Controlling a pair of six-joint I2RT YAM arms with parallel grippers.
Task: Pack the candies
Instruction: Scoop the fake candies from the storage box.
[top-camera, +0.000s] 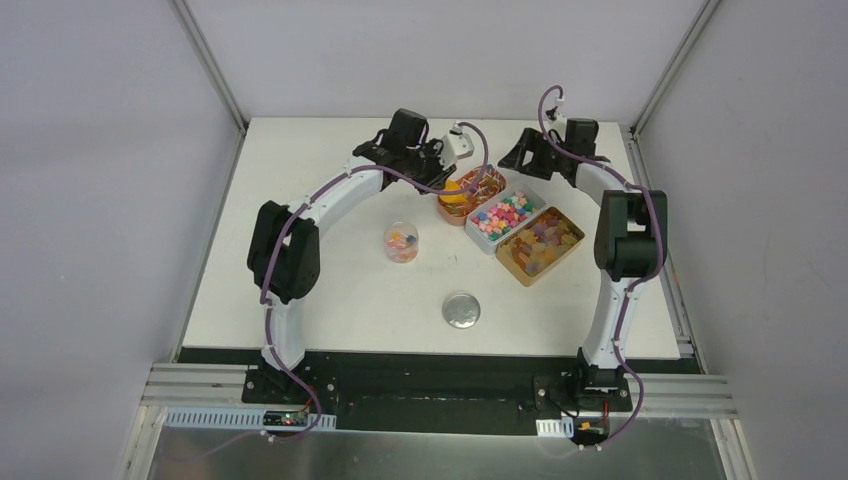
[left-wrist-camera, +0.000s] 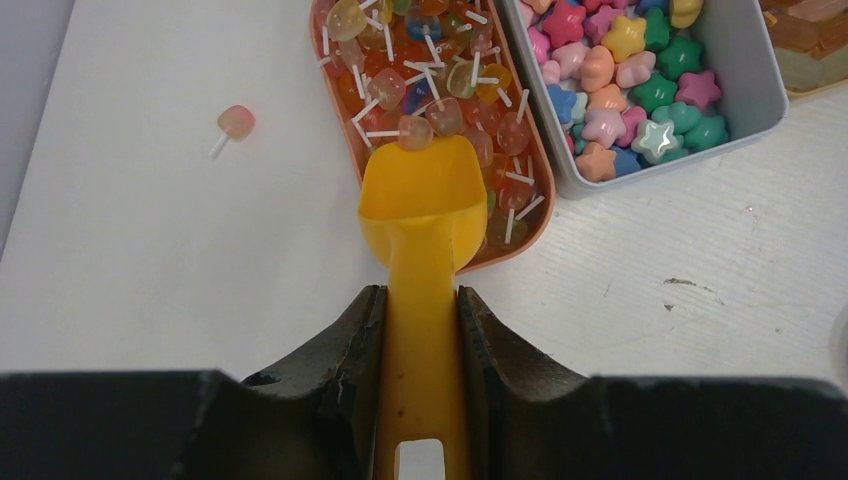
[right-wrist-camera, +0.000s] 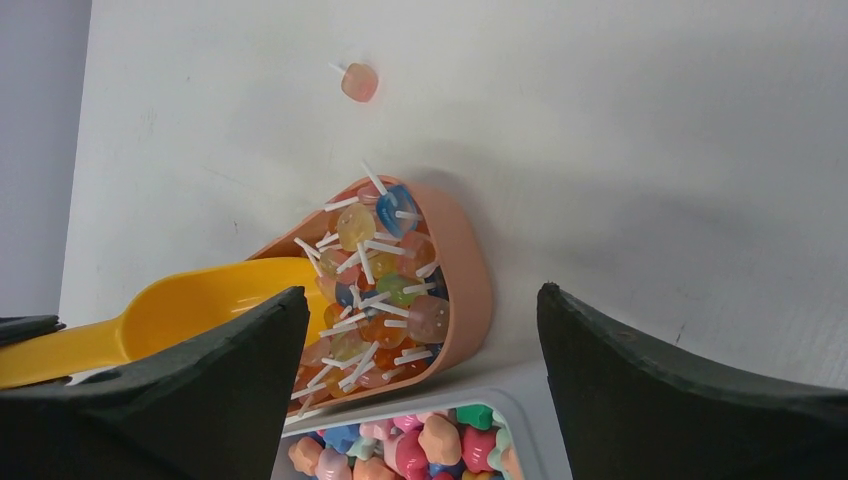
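The candies lie in three trays: small lollipops in a salmon tray (top-camera: 480, 190), star-shaped pastel ones in a grey tray (top-camera: 505, 218), amber gummies in a brown tray (top-camera: 541, 245). My left gripper (top-camera: 440, 170) (left-wrist-camera: 422, 295) is shut on the handle of a yellow scoop (left-wrist-camera: 425, 195). The scoop's bowl rests in the salmon tray (left-wrist-camera: 345, 140) with one lollipop (left-wrist-camera: 415, 131) at its lip. My right gripper (top-camera: 522, 152) (right-wrist-camera: 420, 292) is open and empty, hovering over the salmon tray (right-wrist-camera: 470, 290) and the star candies (right-wrist-camera: 420, 445). A clear cup (top-camera: 401, 242) holds a few candies.
One loose lollipop (left-wrist-camera: 235, 122) (right-wrist-camera: 358, 82) lies on the white table behind the salmon tray. A round silver lid (top-camera: 461, 310) lies near the table's front edge. The grey tray (left-wrist-camera: 745, 95) sits right beside the salmon one.
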